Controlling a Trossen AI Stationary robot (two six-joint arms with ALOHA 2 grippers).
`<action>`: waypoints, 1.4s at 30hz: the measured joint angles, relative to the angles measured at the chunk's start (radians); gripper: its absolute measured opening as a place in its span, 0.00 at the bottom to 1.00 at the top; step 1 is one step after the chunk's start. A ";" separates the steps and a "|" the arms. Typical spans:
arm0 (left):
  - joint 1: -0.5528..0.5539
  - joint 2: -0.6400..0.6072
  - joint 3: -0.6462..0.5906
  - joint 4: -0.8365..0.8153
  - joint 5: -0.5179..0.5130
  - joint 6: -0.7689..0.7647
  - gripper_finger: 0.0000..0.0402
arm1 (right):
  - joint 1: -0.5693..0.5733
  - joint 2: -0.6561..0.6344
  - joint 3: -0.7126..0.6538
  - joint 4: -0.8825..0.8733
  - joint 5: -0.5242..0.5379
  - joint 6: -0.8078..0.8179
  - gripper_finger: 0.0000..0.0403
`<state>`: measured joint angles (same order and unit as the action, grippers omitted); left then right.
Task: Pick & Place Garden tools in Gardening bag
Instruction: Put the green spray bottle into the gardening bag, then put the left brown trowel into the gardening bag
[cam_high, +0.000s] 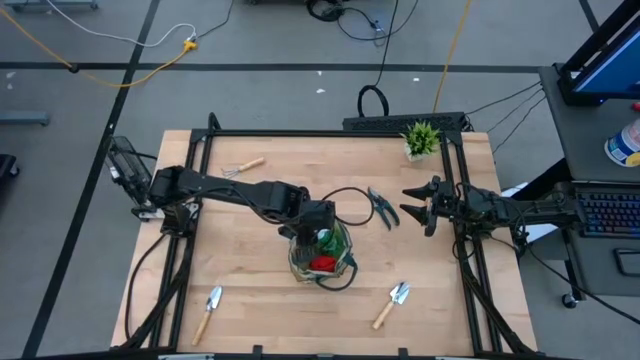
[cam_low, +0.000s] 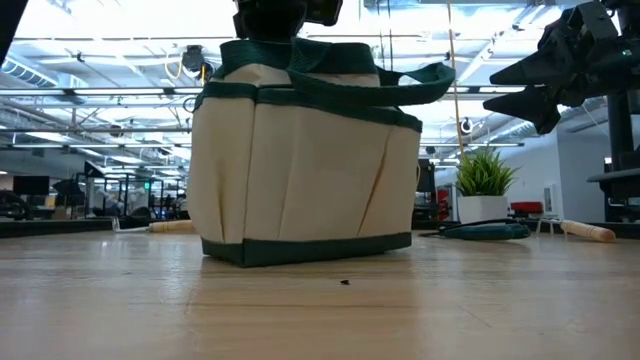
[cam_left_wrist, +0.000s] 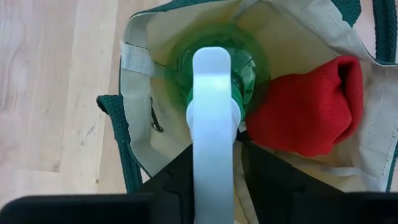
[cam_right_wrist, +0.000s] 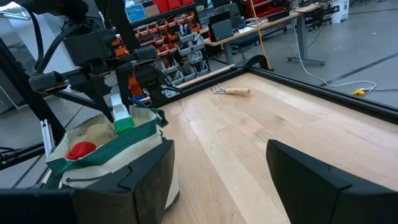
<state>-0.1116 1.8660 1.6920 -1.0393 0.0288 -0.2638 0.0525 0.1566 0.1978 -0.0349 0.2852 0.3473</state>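
Two trowels (cam_high: 212, 306) (cam_high: 392, 301) lie on the surface on the near side of the gardening bag (cam_high: 320, 253) in the high view, with the mini rake (cam_high: 243, 166) and shears (cam_high: 382, 207) beyond it; the left end effector (cam_high: 322, 232) hangs over the bag's mouth, while the right end effector (cam_high: 418, 207) waits partly open beside the shears. The low view shows the bag upright. In the left wrist view, the fingers grip a green-white item (cam_left_wrist: 214, 93) just above the red glove (cam_left_wrist: 308, 109) inside. The right wrist view confirms it is partly lowered. Placing seems underway; next comes release, then withdrawal.
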 joint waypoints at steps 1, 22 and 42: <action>0.000 0.000 0.000 0.000 0.000 0.000 0.32 | 0.000 0.000 0.000 0.000 0.000 0.000 0.62; 0.006 -0.002 0.154 -0.092 -0.050 0.135 0.34 | 0.000 0.000 0.000 0.000 0.000 0.000 0.62; 0.051 -0.002 0.330 -0.494 -0.134 -0.033 0.35 | 0.000 0.000 0.000 0.000 0.000 0.000 0.62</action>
<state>-0.0601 1.8637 2.0216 -1.5335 -0.1055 -0.2970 0.0525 0.1566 0.1978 -0.0349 0.2852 0.3470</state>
